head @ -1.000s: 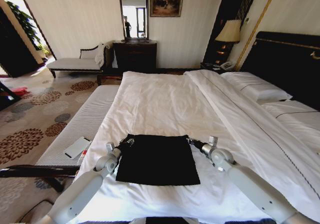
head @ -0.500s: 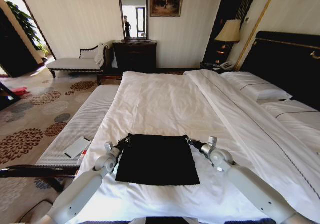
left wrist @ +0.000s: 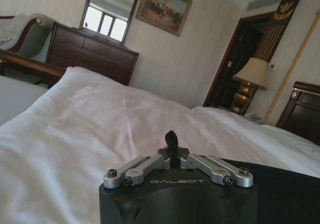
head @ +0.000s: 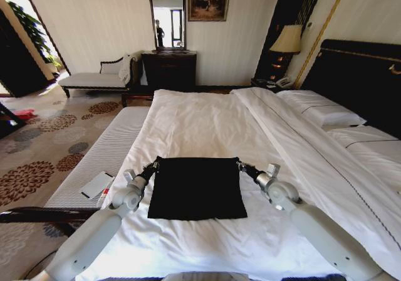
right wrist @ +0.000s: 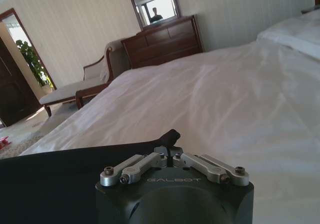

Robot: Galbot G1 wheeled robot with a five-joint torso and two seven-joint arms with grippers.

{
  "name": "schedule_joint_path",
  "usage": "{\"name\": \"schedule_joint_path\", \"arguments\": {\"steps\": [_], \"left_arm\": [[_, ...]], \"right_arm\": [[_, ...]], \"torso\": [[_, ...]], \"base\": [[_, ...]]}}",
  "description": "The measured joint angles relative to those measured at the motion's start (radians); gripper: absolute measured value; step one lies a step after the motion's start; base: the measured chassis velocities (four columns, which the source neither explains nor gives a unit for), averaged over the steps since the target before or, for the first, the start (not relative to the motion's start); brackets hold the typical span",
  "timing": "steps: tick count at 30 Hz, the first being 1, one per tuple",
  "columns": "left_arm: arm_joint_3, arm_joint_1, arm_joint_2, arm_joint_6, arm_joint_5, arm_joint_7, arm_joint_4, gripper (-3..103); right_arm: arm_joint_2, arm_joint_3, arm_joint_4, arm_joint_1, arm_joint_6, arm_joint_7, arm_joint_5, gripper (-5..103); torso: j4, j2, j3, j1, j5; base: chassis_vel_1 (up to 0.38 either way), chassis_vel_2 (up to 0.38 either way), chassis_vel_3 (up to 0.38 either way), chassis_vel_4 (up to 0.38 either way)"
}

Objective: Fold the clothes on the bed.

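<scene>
T-shirt (head: 197, 187) held up over bed (head: 207, 124), near edge | left gripper (head: 153, 164), right gripper (head: 240, 165) pinched on far corners, apparently gripping cloth | fabric kept taut for squaring.

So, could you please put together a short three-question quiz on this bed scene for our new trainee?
1. True or false: the black T-shirt lies on the white duvet of the bed.
2. Where is the left gripper? A) at the shirt's far left corner B) on the pillow C) over the carpet
3. Fill in: the right gripper is shut on the shirt's far ____ corner.

Key: 1 false. 2 A: both grippers pinch the far corners, fingers closed, with the shirt held up between them. 3 right.
</scene>
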Motion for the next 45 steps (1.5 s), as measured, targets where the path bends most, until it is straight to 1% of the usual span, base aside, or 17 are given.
{"name": "schedule_joint_path", "arguments": {"steps": [4,5,7,14,18,19,23,24,27,28,32,33,36,38,41,43,45], "left_arm": [[-0.025,-0.009,0.038,0.001,-0.033,-0.015,-0.086,3],[-0.025,-0.009,0.038,0.001,-0.033,-0.015,-0.086,3],[-0.040,-0.009,0.063,0.001,-0.047,-0.023,-0.136,3],[-0.084,0.011,0.102,-0.001,-0.064,-0.045,-0.217,3],[-0.162,0.078,0.123,-0.004,-0.073,-0.059,-0.289,3],[-0.162,0.078,0.123,-0.004,-0.073,-0.059,-0.289,3],[-0.284,0.200,0.127,-0.008,-0.071,-0.065,-0.396,3],[-0.284,0.200,0.127,-0.008,-0.071,-0.065,-0.396,3],[-0.389,0.336,0.113,-0.011,-0.065,-0.066,-0.511,3],[-0.389,0.336,0.113,-0.011,-0.065,-0.066,-0.511,3],[-0.499,0.519,0.081,-0.013,-0.040,-0.056,-0.631,3],[-0.499,0.519,0.081,-0.013,-0.040,-0.056,-0.631,3],[-0.557,0.629,0.039,-0.019,-0.003,-0.046,-0.691,3],[-0.576,0.682,0.012,-0.024,0.024,-0.040,-0.719,3],[-0.584,0.730,-0.013,-0.028,0.052,-0.036,-0.739,3],[-0.583,0.752,-0.025,-0.030,0.065,-0.034,-0.741,3],[-0.557,0.767,-0.041,-0.031,0.085,-0.034,-0.716,3]], "right_arm": [[-0.020,0.063,0.068,-0.012,0.017,0.010,0.006,0],[-0.020,0.063,0.068,-0.012,0.017,0.010,0.006,0],[-0.034,0.109,0.106,-0.031,0.022,0.014,0.013,0],[-0.052,0.193,0.185,-0.079,0.025,0.022,0.029,0],[-0.063,0.275,0.263,-0.154,0.025,0.026,0.040,0],[-0.063,0.275,0.263,-0.154,0.025,0.026,0.040,0],[-0.065,0.393,0.377,-0.278,0.019,0.040,0.070,0],[-0.065,0.393,0.377,-0.278,0.019,0.040,0.070,0],[-0.055,0.485,0.481,-0.379,0.009,0.058,0.094,0],[-0.055,0.485,0.481,-0.379,0.009,0.058,0.094,0],[-0.038,0.612,0.575,-0.493,-0.008,0.065,0.117,0],[-0.038,0.612,0.575,-0.493,-0.008,0.065,0.117,0],[-0.025,0.704,0.636,-0.591,-0.021,0.066,0.149,0],[-0.012,0.740,0.677,-0.653,-0.029,0.072,0.154,0],[0.010,0.757,0.727,-0.717,-0.042,0.081,0.156,0],[0.024,0.759,0.746,-0.750,-0.050,0.084,0.150,0],[0.047,0.730,0.752,-0.772,-0.066,0.099,0.141,0]], "torso": [[0.0001,0.000,0.000,0.000,-0.0001],[0.0001,0.000,0.000,0.000,-0.0001],[0.0000,0.000,0.000,0.000,-0.0001],[-0.0001,0.000,0.000,0.000,-0.0001],[-0.0001,0.000,0.000,0.000,-0.0002],[-0.0001,0.000,0.000,0.000,-0.0002],[-0.0002,0.000,0.000,0.000,0.0000],[-0.0002,0.000,0.000,0.000,0.0000],[0.0000,0.000,0.000,0.000,0.0000],[0.0000,0.000,0.000,0.000,0.0000],[0.0000,0.000,0.000,0.000,0.0001],[0.0000,0.000,0.000,0.000,0.0001],[0.0001,0.000,0.000,0.000,0.0000],[-0.0002,0.000,0.000,0.000,-0.0001],[0.0001,0.000,0.000,0.000,0.0000],[-0.0001,0.000,0.000,0.000,-0.0002],[-0.0004,0.000,0.000,0.000,0.0000]], "base": [[0.000,0.000,0.000,0.000],[0.000,0.000,0.000,0.000],[0.000,0.000,0.000,0.000],[0.000,0.000,0.000,0.000],[0.000,0.000,0.000,0.000],[0.000,0.000,0.000,0.000],[0.000,0.000,0.000,0.000],[0.000,0.000,0.000,0.000],[0.000,0.000,0.000,0.000],[0.000,0.000,0.000,0.000],[0.000,0.000,0.000,0.000],[0.000,0.000,0.000,0.000],[0.000,0.000,0.000,0.000],[0.000,0.000,0.000,0.000],[0.000,0.000,0.000,0.000],[0.000,0.000,0.000,0.000],[0.000,0.000,0.000,0.000]]}}
